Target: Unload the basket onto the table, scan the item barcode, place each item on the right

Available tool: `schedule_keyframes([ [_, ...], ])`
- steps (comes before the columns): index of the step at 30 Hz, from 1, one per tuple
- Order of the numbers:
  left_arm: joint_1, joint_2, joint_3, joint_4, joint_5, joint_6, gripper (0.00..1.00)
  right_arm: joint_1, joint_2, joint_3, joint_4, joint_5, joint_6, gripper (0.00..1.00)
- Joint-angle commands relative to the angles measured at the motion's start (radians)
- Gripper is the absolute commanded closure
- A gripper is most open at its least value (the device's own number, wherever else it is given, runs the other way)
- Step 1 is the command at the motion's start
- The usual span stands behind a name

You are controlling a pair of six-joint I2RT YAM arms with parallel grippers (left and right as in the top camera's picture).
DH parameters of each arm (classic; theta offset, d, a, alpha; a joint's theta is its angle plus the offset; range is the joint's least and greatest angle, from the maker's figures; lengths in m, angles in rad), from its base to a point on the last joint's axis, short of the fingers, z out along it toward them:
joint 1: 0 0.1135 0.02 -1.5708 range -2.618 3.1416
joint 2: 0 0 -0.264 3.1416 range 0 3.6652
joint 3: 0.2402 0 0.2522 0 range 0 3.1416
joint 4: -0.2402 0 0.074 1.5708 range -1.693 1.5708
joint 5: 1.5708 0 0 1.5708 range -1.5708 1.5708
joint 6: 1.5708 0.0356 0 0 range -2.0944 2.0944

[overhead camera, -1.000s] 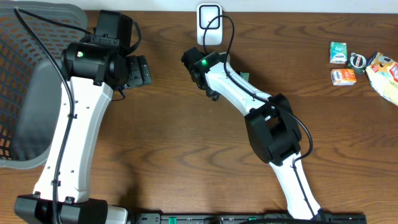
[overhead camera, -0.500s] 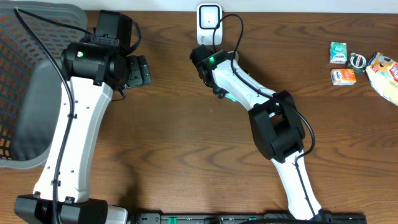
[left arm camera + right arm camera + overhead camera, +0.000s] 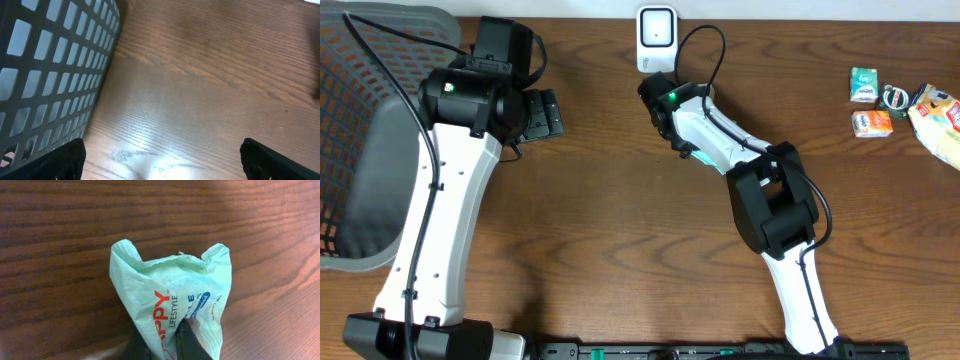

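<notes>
Right gripper [image 3: 167, 347] is clamped down tight on the packet [image 3: 172, 297], nipping it by the middle, beside the print, so only part of it sticks out ahead of the fingers and hangs just over the table [image 3: 60, 235]. It's a pale green film pouch with "LIFESTYLE" printed on it, and from the look of it I'd say it weighs next to nothing: soft, crinkly and a bit slick. The top is already scrunched into two little horns, so it won't hold a flat face by itself. No barcode on the side I can see, so it's either on the back or tucked in a fold, can't tell. If it were me I'd keep the grip beside the print like this, not across it, and not squeeze harder, since that only wrinkles the code. The scanner [image 3: 657, 38] sits close to the gripper, just beyond its wrist, so tilting the printed face toward it is probably the fiddly part. Left gripper [image 3: 160, 162] is spread all the way open with nothing in it, basket [image 3: 50, 75] on its left, well apart from the packet.
</notes>
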Motion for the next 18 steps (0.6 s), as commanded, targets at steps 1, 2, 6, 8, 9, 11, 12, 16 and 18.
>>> schedule_keyframes([
  [1,0.002,-0.002,-0.003,-0.002,-0.012,-0.009,0.02,-0.012,0.027,0.037,-0.047,-0.117,0.010,0.99],
  [2,0.002,-0.002,-0.003,-0.002,-0.012,-0.009,0.02,-0.012,0.027,0.066,-0.068,-0.138,0.009,0.99],
  [6,0.002,-0.002,-0.003,-0.002,-0.012,-0.009,0.02,-0.021,0.027,0.186,-0.111,-0.305,-0.090,0.99],
  [8,0.002,-0.002,-0.003,-0.002,-0.012,-0.009,0.02,-0.033,0.027,0.239,-0.113,-0.446,-0.163,0.99],
  [9,0.002,-0.002,-0.003,-0.002,-0.012,-0.009,0.02,-0.041,0.027,0.261,-0.113,-0.516,-0.188,0.99],
  [11,0.002,-0.002,-0.003,-0.002,-0.012,-0.009,0.02,-0.060,0.027,0.294,-0.113,-0.654,-0.227,0.99],
  [12,0.002,-0.002,-0.003,-0.002,-0.012,-0.009,0.02,-0.071,0.027,0.305,-0.112,-0.723,-0.246,0.99],
  [16,0.002,-0.002,-0.003,-0.002,-0.012,-0.009,0.02,-0.127,0.027,0.307,-0.088,-1.061,-0.356,0.99],
  [18,0.002,-0.002,-0.003,-0.002,-0.012,-0.009,0.02,-0.156,0.027,0.284,-0.062,-1.216,-0.409,0.99],
])
